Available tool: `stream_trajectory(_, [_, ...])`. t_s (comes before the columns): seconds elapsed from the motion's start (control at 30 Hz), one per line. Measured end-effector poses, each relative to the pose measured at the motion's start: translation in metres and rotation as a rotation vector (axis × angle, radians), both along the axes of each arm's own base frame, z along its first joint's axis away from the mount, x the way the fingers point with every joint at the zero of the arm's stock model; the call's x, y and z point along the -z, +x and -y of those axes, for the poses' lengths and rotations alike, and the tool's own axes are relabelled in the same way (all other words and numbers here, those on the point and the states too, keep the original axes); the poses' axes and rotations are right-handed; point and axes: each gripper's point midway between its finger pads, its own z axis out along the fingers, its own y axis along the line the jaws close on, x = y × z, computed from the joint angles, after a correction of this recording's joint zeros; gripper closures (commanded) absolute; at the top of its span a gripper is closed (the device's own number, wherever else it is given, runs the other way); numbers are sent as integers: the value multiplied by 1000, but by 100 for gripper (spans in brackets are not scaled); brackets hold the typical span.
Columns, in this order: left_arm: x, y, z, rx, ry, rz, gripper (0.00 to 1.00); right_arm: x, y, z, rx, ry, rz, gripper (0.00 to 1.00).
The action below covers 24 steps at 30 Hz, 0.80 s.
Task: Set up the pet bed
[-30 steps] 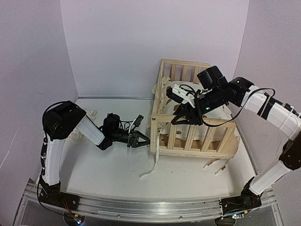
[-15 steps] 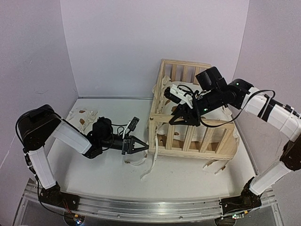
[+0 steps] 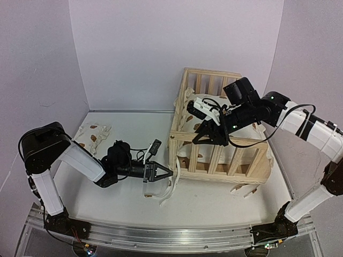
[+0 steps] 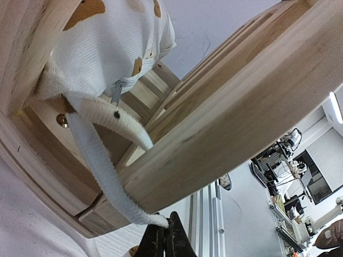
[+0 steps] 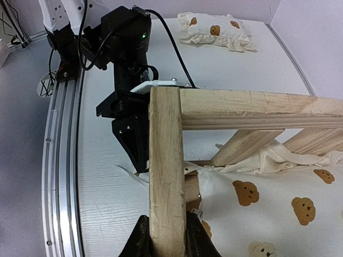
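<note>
The pet bed's pine frame stands at the right, with the bear-print cushion inside it. My right gripper is shut on the frame's front top rail near the left corner, its fingers on both sides of the wood. Low by that corner, my left gripper is shut on the end of a white cushion tie, which runs from the cushion round the rail to the closed gripper. The small pillow lies on the table at the far left.
More ties trail on the table by the frame's front right. An aluminium rail runs along the near edge. White walls close in the back and both sides; the frame sits near the right wall.
My left gripper has risen slightly beside the frame's corner and closed on the tie. The left arm's elbow swung left, uncovering the pillow. The frame and the right gripper have hardly moved.
</note>
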Motion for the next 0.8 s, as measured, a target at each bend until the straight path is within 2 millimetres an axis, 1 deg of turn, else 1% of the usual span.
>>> stream_trajectory(0.17, [18,1,-3,-21,51,-28,100,-1,0,-1,9,4,-10,100])
stream_trajectory(0.3, [31,2,-1,-39,82,-46,100,-1,-1,-2,17,5,-18,100])
stream_trajectory(0.47, [36,3,-1,-63,92,-47,100,-1,-1,-2,25,8,-26,100])
stream_trajectory(0.67, [49,8,-2,-102,101,-48,100,0,0,-2,44,9,-29,100])
stream_trajectory(0.73, [50,9,-2,-111,98,-44,100,0,1,-3,57,7,-32,96])
stream_trajectory(0.8, [50,11,-2,-121,96,-40,100,1,2,-3,74,4,-36,82])
